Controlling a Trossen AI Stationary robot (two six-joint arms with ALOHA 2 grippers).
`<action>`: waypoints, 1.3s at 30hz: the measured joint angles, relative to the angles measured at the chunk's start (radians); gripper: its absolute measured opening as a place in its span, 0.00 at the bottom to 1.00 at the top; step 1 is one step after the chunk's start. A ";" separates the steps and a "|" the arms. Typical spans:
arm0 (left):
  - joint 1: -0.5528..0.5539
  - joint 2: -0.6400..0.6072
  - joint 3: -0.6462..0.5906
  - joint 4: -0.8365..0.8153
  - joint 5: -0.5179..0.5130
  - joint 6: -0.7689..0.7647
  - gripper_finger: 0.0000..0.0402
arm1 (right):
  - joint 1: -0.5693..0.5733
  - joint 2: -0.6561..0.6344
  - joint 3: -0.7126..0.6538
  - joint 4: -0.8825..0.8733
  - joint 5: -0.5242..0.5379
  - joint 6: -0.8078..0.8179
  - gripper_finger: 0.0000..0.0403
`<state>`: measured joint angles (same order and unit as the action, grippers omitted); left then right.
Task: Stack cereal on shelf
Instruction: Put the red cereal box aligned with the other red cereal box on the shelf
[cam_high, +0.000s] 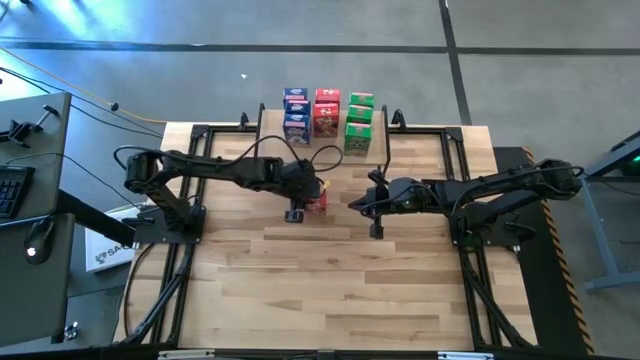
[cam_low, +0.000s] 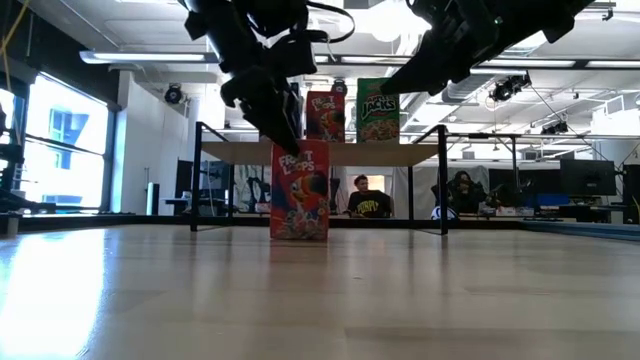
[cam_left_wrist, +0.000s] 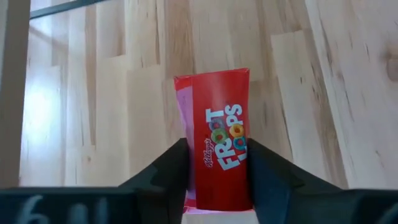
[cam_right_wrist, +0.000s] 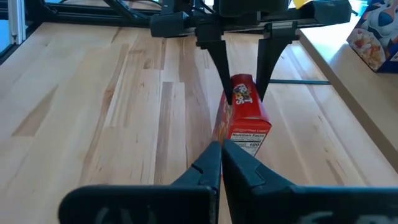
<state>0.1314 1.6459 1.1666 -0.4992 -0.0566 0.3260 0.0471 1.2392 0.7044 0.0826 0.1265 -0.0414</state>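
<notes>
Red cereal box (cam_left_wrist: 219, 140) upright on table, left gripper (cam_left_wrist: 217, 171) straddling it.

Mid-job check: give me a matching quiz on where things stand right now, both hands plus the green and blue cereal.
Things:
1. left hand
2. right hand
3. green cereal boxes
4. blue cereal boxes

States:
A. shut, empty, above the table
B. on the shelf, at the end on the robot's right
C. at the red cereal box standing on the table
D. on the shelf, at the end on the robot's left

Pairs: 1-C, 2-A, 3-B, 4-D
</notes>
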 joint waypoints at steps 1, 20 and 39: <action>0.001 -0.001 0.009 -0.014 0.000 0.001 0.30 | 0.000 0.000 0.000 0.000 -0.004 0.000 0.00; 0.128 -0.009 0.459 -0.340 -0.046 0.133 0.25 | 0.000 0.000 0.000 -0.003 -0.030 0.000 0.00; 0.229 0.031 0.535 -0.300 -0.056 0.161 0.30 | 0.000 0.000 0.000 0.002 -0.030 0.000 0.00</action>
<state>0.3606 1.6769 1.7016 -0.7994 -0.1124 0.4872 0.0471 1.2392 0.7044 0.0841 0.0967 -0.0414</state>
